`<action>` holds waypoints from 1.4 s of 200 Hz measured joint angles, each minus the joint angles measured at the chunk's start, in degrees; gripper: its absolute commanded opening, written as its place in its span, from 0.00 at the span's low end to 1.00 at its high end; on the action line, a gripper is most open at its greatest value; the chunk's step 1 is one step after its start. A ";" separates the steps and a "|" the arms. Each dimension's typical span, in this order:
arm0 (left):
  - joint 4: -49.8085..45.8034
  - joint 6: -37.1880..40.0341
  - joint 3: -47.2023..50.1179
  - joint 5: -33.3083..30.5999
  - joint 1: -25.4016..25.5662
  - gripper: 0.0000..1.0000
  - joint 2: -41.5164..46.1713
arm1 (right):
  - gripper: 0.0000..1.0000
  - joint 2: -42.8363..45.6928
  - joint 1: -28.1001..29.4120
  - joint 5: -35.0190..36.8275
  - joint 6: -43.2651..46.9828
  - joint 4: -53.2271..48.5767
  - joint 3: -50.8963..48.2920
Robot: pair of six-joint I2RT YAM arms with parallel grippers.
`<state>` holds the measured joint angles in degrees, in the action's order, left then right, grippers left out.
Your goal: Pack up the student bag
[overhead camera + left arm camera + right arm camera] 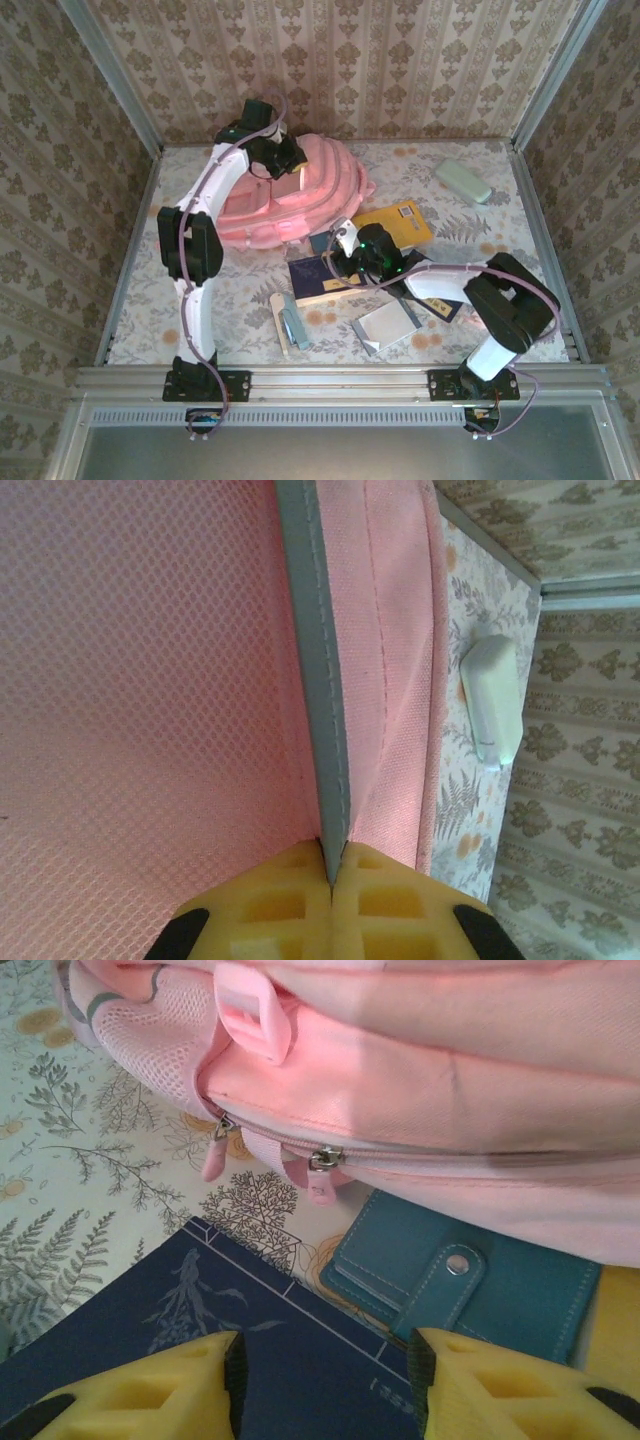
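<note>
The student bag (320, 180), a big soft pink backpack, lies at the back of the table. My left gripper (275, 155) is shut on its grey-bound opening edge (315, 680), and the yellow fingers (330, 865) pinch that trim with pink mesh on one side. My right gripper (345, 245) hovers open at the bag's near side, nothing between its fingers (325, 1380). Below it lies a navy blue book (200, 1330), and a teal snap wallet (470, 1280) sits partly under the bag. Two pink zip pulls (320, 1175) hang just beyond.
A yellow book (400, 225) lies right of the bag, and a pale green case (462, 180) sits at the back right. A silver pouch (388, 325), a wooden ruler (278, 320) and a small grey item (295, 322) lie near the front edge.
</note>
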<state>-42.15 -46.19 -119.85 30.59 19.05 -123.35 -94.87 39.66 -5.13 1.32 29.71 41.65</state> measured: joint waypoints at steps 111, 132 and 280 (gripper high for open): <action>2.40 -7.85 2.60 -2.58 0.72 0.00 2.73 | 0.47 -13.27 1.11 -0.35 -1.95 7.91 7.63; 3.10 -8.76 3.74 -2.56 0.83 0.00 3.21 | 0.44 -14.75 0.96 0.98 -2.05 7.91 8.59; 7.96 -12.13 8.85 -2.49 1.18 0.00 5.27 | 0.00 -17.18 -0.72 2.49 -6.10 3.85 13.88</action>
<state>-34.20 -58.33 -111.00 28.10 20.23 -118.08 -112.05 38.94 -2.63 -4.78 33.56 55.53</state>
